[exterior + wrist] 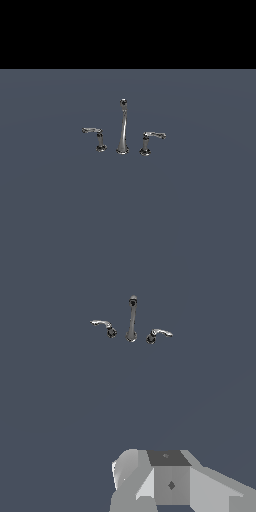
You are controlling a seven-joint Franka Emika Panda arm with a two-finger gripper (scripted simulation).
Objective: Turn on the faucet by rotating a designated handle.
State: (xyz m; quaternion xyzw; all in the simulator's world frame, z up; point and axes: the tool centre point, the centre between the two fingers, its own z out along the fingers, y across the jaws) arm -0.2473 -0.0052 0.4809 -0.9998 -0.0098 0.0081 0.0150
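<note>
The chrome faucet stands on the flat grey surface, its tall slim spout [122,127] [132,318] in the middle. The handle [151,136] [159,333] is the lever on the short post at the exterior view's right of the spout, its arm pointing away from the spout. A mirrored twin lever [95,134] [103,325] stands on the other side. Only grey blocky parts of my gripper [167,481] show in the wrist view, far from the faucet and touching nothing. Its fingers cannot be made out. The arm is absent from the exterior view.
A plain dark grey floor [128,210] spreads around the faucet on all sides. A black band fills the exterior view above the floor's far edge.
</note>
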